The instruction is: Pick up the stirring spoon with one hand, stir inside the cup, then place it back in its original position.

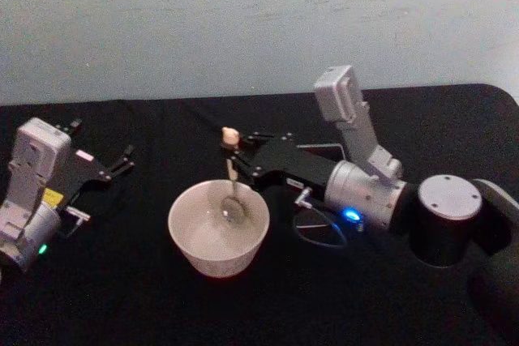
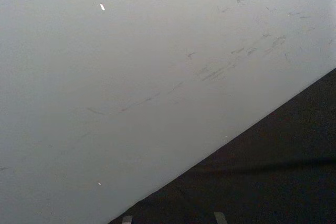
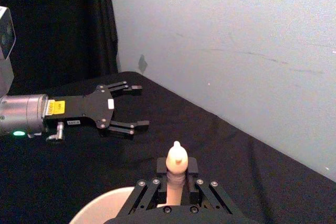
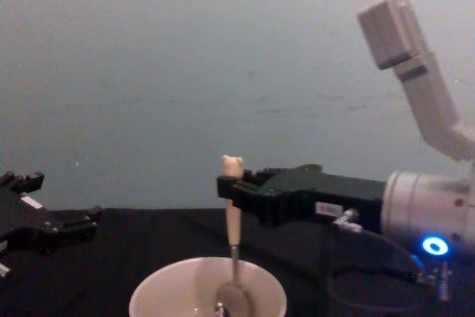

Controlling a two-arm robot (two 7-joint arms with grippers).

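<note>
Cream cup with stirring spoon upright inside, right jaws tight around handle; left jaws apart, well clear.

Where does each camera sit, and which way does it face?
Head view: high on the robot, looking down at the table; left gripper idle, right gripper holding the stirring spoon in the cup.
Chest view: lower, looking across the table; both grippers.
Left wrist view: on the left arm, facing the wall and table edge.
Right wrist view: on the right arm, looking past its own gripper at the open left gripper.
Head and chest share the stirring spoon in the cup.
</note>
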